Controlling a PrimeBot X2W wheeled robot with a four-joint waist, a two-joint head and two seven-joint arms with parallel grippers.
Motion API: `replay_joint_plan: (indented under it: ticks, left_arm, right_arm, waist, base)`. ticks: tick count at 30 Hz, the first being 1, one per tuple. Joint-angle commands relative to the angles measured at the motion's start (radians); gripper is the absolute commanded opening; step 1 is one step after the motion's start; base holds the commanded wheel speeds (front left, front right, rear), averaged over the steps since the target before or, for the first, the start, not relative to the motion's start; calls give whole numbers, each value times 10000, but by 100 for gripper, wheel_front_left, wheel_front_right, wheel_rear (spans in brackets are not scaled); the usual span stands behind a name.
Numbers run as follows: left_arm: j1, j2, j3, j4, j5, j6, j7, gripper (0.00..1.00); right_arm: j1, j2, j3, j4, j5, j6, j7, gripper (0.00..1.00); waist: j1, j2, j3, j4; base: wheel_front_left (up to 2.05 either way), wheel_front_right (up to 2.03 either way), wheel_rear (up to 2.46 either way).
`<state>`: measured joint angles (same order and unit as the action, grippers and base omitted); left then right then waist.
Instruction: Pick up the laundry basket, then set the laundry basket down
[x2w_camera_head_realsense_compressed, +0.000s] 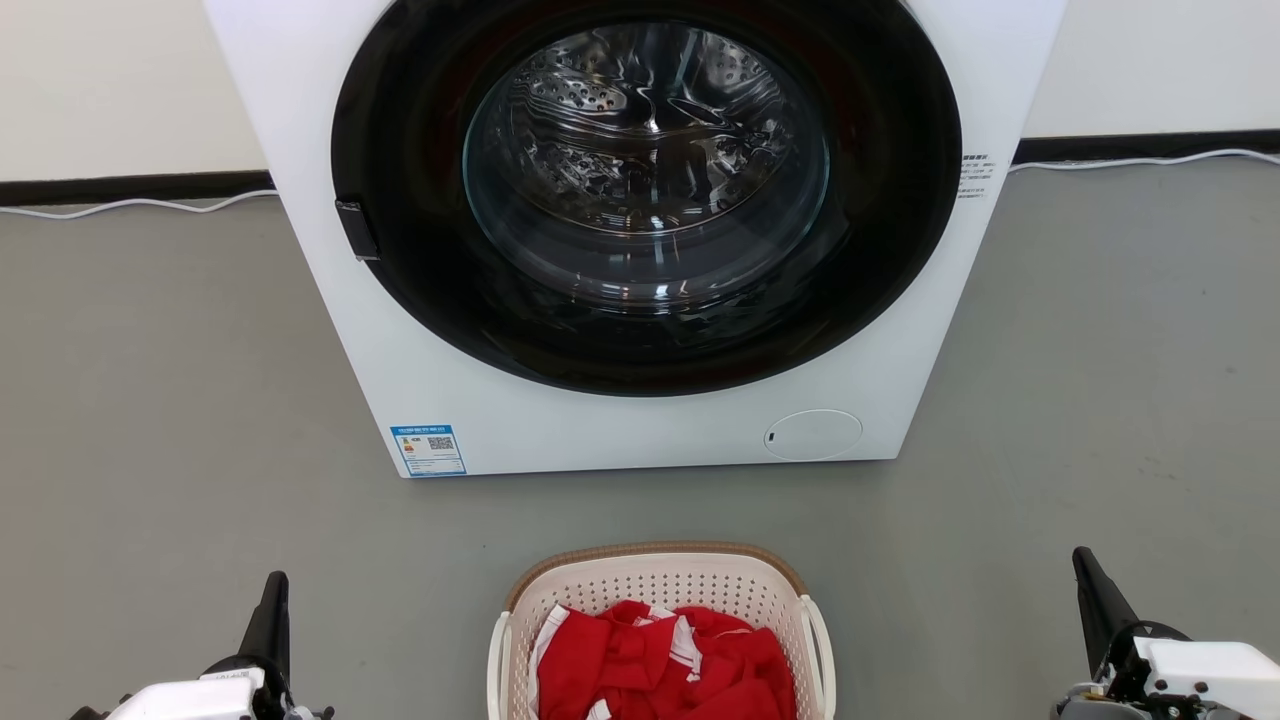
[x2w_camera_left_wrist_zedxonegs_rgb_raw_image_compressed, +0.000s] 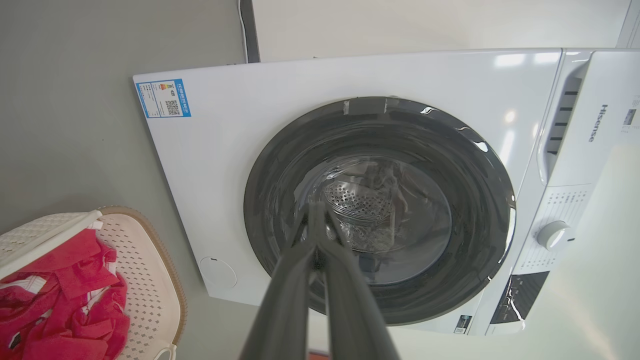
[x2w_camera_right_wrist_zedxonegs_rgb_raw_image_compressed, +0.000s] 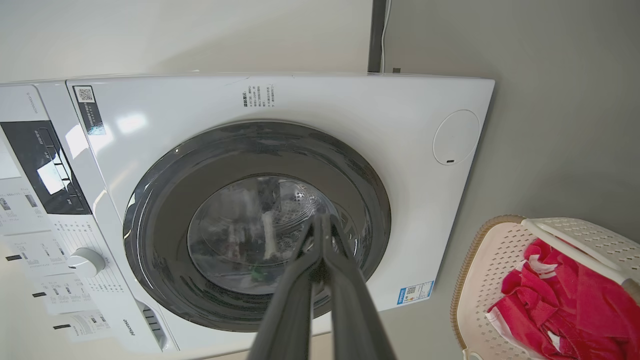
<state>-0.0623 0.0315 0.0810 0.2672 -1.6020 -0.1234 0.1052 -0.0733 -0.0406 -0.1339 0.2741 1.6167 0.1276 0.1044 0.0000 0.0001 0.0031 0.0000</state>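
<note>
Nearest, at the lower left corner of the head view, the left gripper (x2w_camera_head_realsense_compressed: 275, 600) points up the frame with its two dark fingers pressed together, holding nothing. At the lower right corner the right gripper (x2w_camera_head_realsense_compressed: 1095, 590) stands the same way, fingers closed on themselves and holding nothing. In each wrist view the pair of fingers meets at the tip.

Between them, at the bottom centre of the frame, sits the laundry basket (x2w_camera_head_realsense_compressed: 660, 590) on the grey floor (x2w_camera_head_realsense_compressed: 150, 450). It is well apart from both grippers, with a stretch of floor on either side. Its brown woven-look rim curves along the far edge, and the white loop handles (x2w_camera_head_realsense_compressed: 497, 660) run down its left and right sides. Red cloth with white stripes (x2w_camera_head_realsense_compressed: 660, 665) lies bunched inside. It looks like clothing, though I cannot tell how many pieces there are.

Just beyond the basket, across a narrow band of floor, the white washing machine (x2w_camera_head_realsense_compressed: 450, 380) takes up the upper middle of the frame. Its round dark door (x2w_camera_head_realsense_compressed: 640, 190) is shut, and the metal drum shows through the glass. A blue label (x2w_camera_head_realsense_compressed: 428, 450) is stuck at the machine's lower left corner, and a round cover (x2w_camera_head_realsense_compressed: 812, 435) sits at its lower right.

Farthest back, a white cable (x2w_camera_head_realsense_compressed: 130, 205) trails along the floor beside a dark baseboard (x2w_camera_head_realsense_compressed: 130, 187), under the pale wall (x2w_camera_head_realsense_compressed: 100, 80) at the upper left and upper right of the frame.
</note>
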Motion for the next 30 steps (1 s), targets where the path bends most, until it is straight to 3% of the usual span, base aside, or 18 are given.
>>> replay_joint_plan:
  ticks: [1,13,14,24,30]
  left_arm:
    - [-457,187,324,-223,-70,-73,77,0]
    - [-457,187,324,-223,-70,-73,77,0]
    - [6,-6,-3,19,2,2,-1,100]
    - [72,-125,-152,321,24,-1,-225,100]
    - [-27,-109,-232,306,154,-4,-401,100]
  right_arm:
    - [-346,-97,204,-294,-79,31,86,0]
    - [-346,-97,204,-294,-79,31,86,0]
    - [3,4,5,21,0,0,0,100]
    - [-3,63,83,232,-41,2,-4,100]
    - [-123,-18,194,159,-159,3,-66,100]
  waist:
    - [0,-1,0,0]
    - [0,-1,0,0]
    - [1,-1,0,0]
    - [23,-1,-14,-10]
    - [1,-1,8,-21]
  base:
    - [0,0,0]
    - [0,0,0]
    - [0,0,0]
    - [0,0,0]
    - [0,0,0]
